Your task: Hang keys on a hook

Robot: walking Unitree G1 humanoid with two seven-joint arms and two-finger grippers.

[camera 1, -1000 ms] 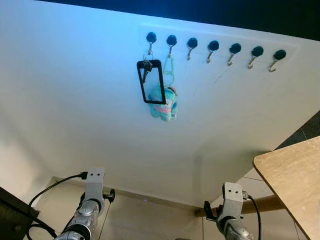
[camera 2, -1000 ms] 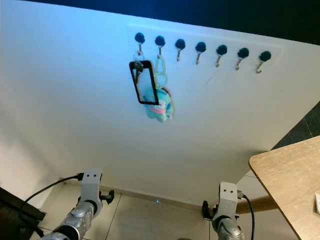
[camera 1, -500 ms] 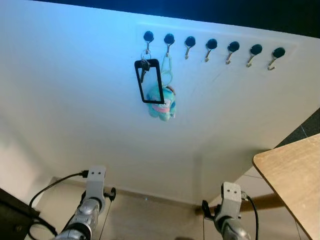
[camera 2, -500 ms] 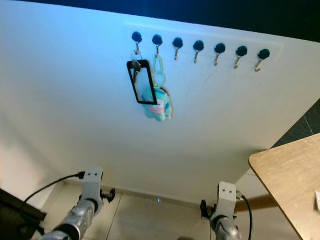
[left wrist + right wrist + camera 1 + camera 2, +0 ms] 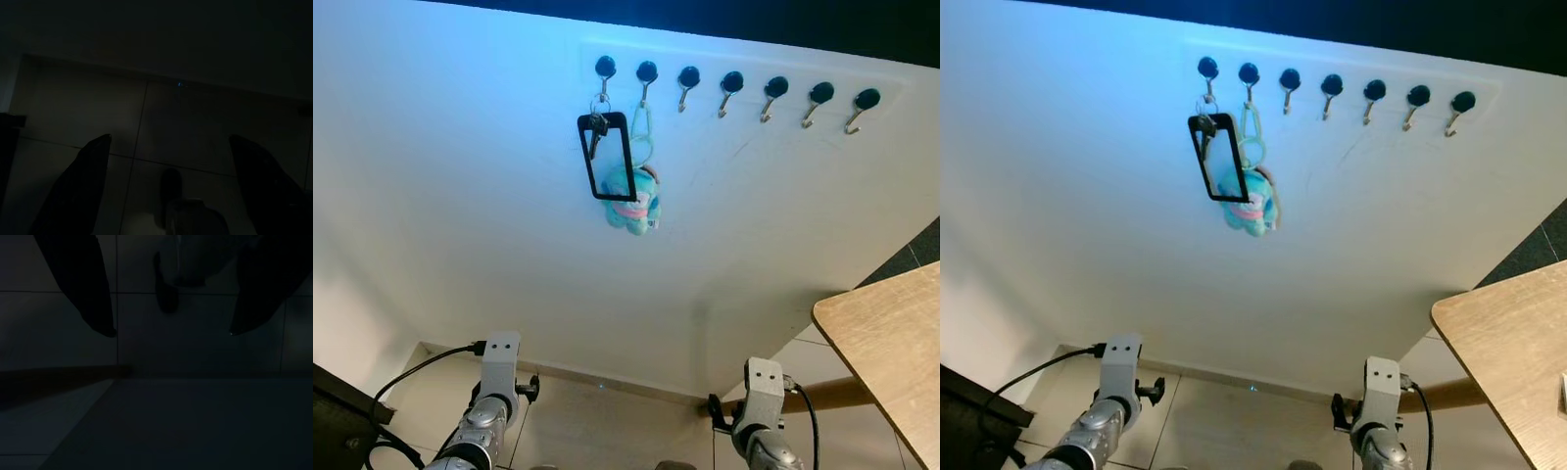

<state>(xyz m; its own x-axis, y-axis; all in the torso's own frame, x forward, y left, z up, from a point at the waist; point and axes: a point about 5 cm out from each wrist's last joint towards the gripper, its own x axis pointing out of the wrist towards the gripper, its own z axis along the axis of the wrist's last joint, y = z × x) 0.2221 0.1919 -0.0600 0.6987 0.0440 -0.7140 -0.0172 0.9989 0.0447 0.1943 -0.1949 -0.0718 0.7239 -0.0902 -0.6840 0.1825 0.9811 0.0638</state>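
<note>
Keys [image 5: 596, 129] with a black tag [image 5: 606, 159] hang from the leftmost hook [image 5: 604, 70] on the wall, beside a plush toy [image 5: 632, 200] on the next hook, so I judge the hanging done. My left fingers [image 5: 93, 169] and right fingers [image 5: 88, 293] are spread apart and empty, both arms low over the floor [image 5: 195, 137]. Nothing seems left but to back away.

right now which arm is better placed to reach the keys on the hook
Left, though only slightly. The keys hang on the leftmost hook, nearer above the left arm than the right arm. Both arms hang low, far below.
</note>
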